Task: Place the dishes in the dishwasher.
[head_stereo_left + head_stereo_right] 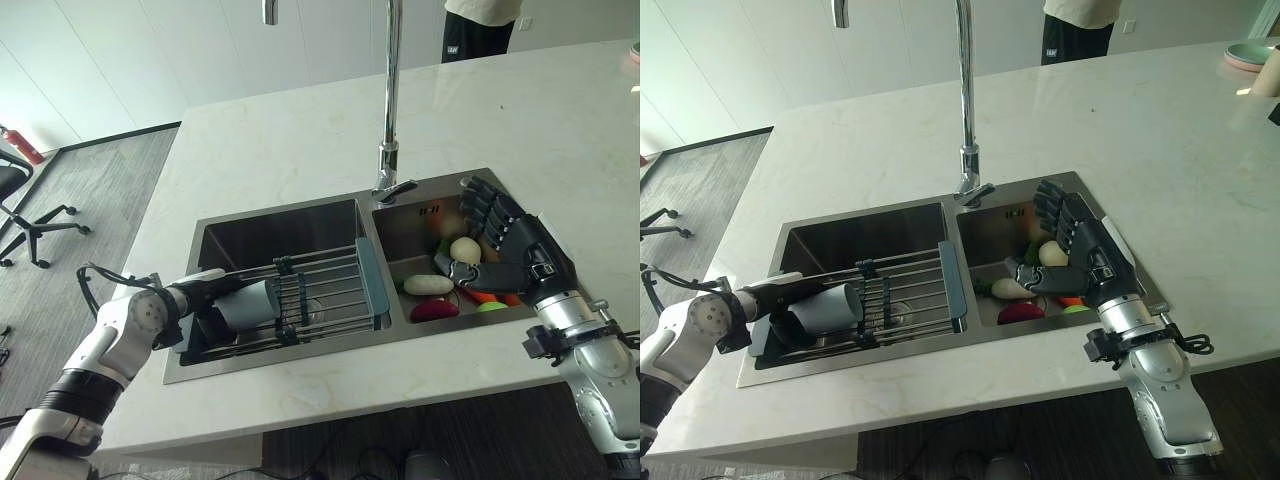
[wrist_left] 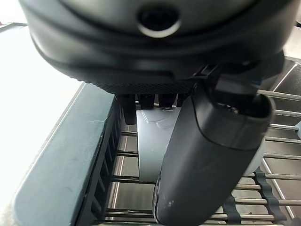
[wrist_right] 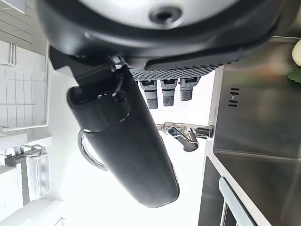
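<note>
1 grey cup [image 1: 247, 305] on sink rack [image 1: 325, 290], left hand [image 1: 200, 297] open around it; light, rigid, slippery — grip body. Right hand [image 1: 500, 235] spread.

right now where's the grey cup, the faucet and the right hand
grey cup [image 1: 245, 304], left eye view, on its side wall
faucet [image 1: 390, 90], left eye view, on its upright pipe
right hand [image 1: 1087, 252], right eye view, on the back of the palm
</note>
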Tool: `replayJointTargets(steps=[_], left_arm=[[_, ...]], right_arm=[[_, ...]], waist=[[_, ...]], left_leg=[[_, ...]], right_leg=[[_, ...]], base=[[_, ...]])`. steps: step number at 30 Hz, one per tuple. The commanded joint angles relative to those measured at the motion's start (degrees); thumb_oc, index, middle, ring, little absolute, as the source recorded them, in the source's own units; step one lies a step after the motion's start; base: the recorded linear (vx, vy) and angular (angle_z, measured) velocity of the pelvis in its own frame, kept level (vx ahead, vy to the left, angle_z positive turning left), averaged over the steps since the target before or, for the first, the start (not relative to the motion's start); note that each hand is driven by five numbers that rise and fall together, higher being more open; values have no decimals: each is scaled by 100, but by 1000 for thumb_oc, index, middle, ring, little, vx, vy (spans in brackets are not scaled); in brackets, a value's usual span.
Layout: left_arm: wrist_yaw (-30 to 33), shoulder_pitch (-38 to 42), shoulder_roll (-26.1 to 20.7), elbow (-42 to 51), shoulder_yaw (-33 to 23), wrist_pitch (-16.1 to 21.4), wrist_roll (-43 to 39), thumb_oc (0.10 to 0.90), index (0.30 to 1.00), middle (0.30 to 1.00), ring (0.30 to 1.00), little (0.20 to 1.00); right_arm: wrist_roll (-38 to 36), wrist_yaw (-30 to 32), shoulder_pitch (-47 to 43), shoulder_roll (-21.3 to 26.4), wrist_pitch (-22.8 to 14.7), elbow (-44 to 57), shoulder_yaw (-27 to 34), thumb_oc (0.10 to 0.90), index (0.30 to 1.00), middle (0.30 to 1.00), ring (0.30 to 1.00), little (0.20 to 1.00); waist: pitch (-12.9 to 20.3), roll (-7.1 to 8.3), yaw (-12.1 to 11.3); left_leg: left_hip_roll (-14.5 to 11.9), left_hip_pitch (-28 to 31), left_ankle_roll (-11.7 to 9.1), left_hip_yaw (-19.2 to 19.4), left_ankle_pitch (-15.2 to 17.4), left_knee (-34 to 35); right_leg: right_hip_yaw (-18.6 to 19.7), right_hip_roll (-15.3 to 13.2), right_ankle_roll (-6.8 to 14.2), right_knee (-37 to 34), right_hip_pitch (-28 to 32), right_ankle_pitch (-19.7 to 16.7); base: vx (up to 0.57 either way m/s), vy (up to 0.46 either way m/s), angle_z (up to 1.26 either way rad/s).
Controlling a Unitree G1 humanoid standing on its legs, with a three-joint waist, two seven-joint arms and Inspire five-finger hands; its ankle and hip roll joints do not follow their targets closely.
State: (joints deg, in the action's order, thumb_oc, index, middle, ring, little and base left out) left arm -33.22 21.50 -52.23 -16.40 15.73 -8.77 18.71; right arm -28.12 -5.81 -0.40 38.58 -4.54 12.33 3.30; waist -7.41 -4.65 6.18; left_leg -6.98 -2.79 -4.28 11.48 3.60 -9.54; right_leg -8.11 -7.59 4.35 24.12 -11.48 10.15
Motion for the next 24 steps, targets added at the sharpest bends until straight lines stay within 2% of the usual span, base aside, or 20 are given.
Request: replayJointTargets(steps=[1, 3, 4, 5, 11, 20, 21, 24], left_arm=[[-5, 337, -401, -440, -379, -451, 591, 800, 900, 900, 900, 900], [-54, 322, -382, -457, -375, -470, 671, 800, 900, 900, 900, 900], [-3, 281, -380, -455, -384, -398, 754, 474, 411, 411, 411, 411], [1, 271, -379, -467, -386, -378, 788, 400, 300, 300, 300, 300], [119, 313, -389, -462, -283, -274, 896, 400, 300, 300, 300, 300], [441, 304, -356, -206, -348, 81, 506, 400, 300, 300, 300, 300], [681, 273, -390, -44, -444, 375, 364, 400, 300, 300, 300, 300], [920, 231, -454, 160, -605, 532, 112, 400, 300, 300, 300, 300]], right_arm=[[-5, 23, -742, 122, -724, 381, 301, 800, 900, 900, 900, 900], [9, 28, -733, 113, -735, 381, 305, 800, 900, 900, 900, 900], [-1, 15, -720, 120, -746, 381, 328, 800, 900, 900, 900, 900], [1, 8, -716, 118, -755, 377, 330, 800, 900, 900, 900, 900], [-24, -3, -717, 138, -806, 368, 321, 800, 900, 900, 900, 900], [18, 13, -712, 119, -810, 361, 321, 800, 900, 900, 900, 900], [13, 9, -701, 129, -831, 333, 327, 800, 900, 900, 900, 900], [19, -8, -667, 113, -814, 337, 385, 800, 900, 900, 900, 900]], waist=[[225, 156, -34], [223, 157, -35], [225, 161, -36], [225, 162, -37], [226, 184, -16], [223, 201, -25], [225, 206, -41], [230, 216, -61]], left_leg=[[-173, -94, -10, 97, 945, -765], [-175, -94, -11, 98, 943, -765], [-174, -97, -9, 95, 948, -765], [-172, -97, -6, 91, 950, -765], [-179, -101, -11, 106, 956, -765], [-188, -86, -19, 115, 960, -765], [-186, -79, -20, 115, 963, -765], [-184, -77, -23, 111, 964, -765]], right_leg=[[7, -101, 511, -693, 627, 107], [5, -101, 512, -693, 628, 106], [5, -98, 509, -693, 624, 109], [6, -96, 508, -693, 624, 110], [15, -95, 514, -693, 613, 110], [13, -98, 512, -693, 621, 111], [-1, -104, 510, -693, 635, 116], [-22, -119, 512, -693, 646, 116]], base=[[0, 0, 0], [0, 0, 0], [0, 0, 0], [0, 0, 0], [0, 0, 0], [0, 0, 0], [0, 0, 0], [0, 0, 0]])
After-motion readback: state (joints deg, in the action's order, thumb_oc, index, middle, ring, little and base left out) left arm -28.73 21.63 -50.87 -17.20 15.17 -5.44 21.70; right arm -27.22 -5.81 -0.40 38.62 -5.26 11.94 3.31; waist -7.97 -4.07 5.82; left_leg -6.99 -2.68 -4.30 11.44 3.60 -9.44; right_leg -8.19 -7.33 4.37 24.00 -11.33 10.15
